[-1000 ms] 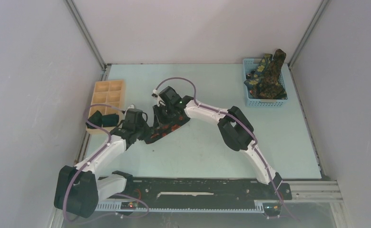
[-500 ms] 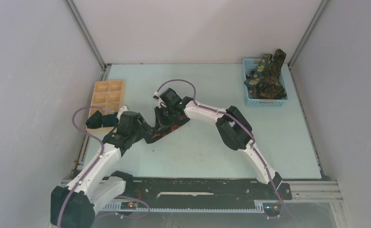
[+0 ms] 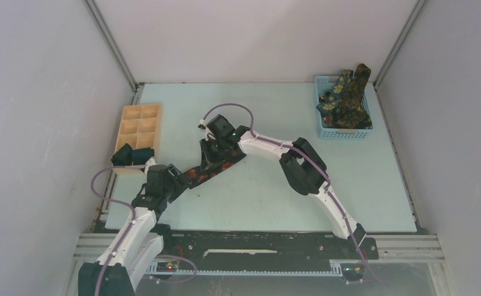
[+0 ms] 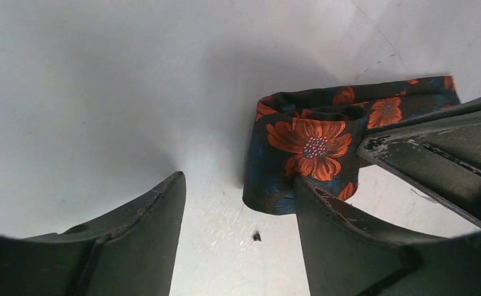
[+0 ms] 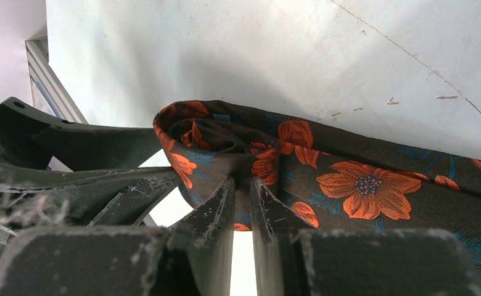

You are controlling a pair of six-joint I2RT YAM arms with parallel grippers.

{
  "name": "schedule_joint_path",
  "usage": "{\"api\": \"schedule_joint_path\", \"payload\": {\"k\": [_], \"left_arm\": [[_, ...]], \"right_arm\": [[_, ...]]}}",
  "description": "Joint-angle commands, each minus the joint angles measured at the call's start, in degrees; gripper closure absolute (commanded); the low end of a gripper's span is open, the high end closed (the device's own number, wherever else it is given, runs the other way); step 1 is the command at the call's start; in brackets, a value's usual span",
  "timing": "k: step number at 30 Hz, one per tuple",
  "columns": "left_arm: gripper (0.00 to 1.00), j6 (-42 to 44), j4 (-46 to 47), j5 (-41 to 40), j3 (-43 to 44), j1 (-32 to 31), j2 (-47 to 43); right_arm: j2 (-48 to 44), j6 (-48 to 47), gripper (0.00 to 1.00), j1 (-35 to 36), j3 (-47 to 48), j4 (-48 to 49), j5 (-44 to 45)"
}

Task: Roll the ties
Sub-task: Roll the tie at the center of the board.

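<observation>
A black tie with red-orange flowers [image 3: 210,168] lies slanted on the table's left-middle. Its end [image 4: 306,145] is curled into a loose roll. My right gripper [image 3: 214,153] is shut on a fold of this tie [image 5: 349,179], the fabric pinched between its fingertips [image 5: 243,188]. My left gripper [image 3: 176,179] stands open just near-left of the tie. In the left wrist view its fingers [image 4: 239,185] have bare table between them, and the roll lies just beyond the right fingertip. Dark green ties with yellow flowers [image 3: 349,98] are heaped in the basket.
A blue mesh basket [image 3: 324,128] stands at the back right. A pale wooden compartment tray [image 3: 140,120] sits at the left edge, with two dark rolled bundles [image 3: 133,155] at its near end. Walls close in the table on three sides.
My left gripper has opened, let go of the tie's end and drawn back toward the near left. The right gripper has kept its hold and place.
</observation>
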Motion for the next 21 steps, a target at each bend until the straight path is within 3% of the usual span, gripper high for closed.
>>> {"api": "schedule_joint_path", "payload": {"k": [1,6,12,21], "left_arm": [[0.3,-0.85,8.63,7.77,-1.78,1.55,-2.92],[0.27,-1.35,6.88,6.77,-2.21,1.83,-7.64],[0.17,-0.72,8.29,6.99,-3.45,2.36,-9.8],[0.23,0.25,17.29,11.32,-4.77,2.86,-1.49]], "right_arm": [[1.15,-0.19,0.82,0.58,1.61,-0.35,-0.32],[1.22,-0.15,0.82,0.64,1.67,-0.07,-0.33],[1.48,-0.1,0.82,0.7,1.83,-0.12,-0.29],[1.34,-0.36,0.82,0.78,1.83,-0.56,-0.22]]}}
